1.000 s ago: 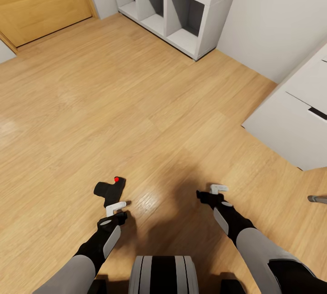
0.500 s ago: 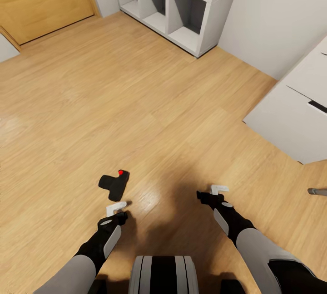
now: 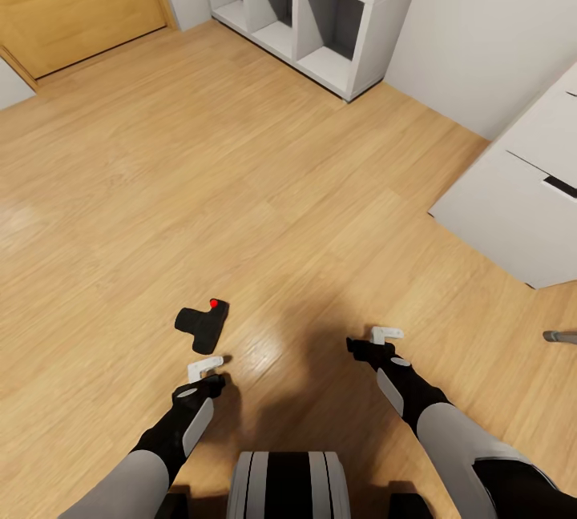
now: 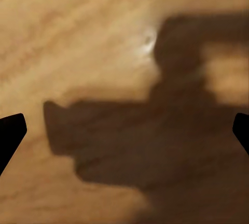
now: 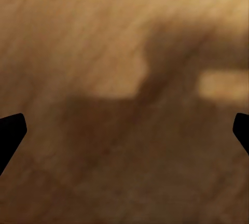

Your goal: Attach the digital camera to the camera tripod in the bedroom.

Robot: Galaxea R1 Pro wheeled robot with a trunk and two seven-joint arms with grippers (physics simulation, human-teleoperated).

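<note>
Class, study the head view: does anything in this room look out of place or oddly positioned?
Yes: the digital camera lies on the bare wood floor, just ahead of the left gripper, not held or mounted on anything.

The digital camera (image 3: 202, 325) now lies farther ahead of the left gripper (image 3: 203, 367).

Glossy wood floor (image 3: 264, 183); matt black digital camera (image 3: 202, 325).
</note>
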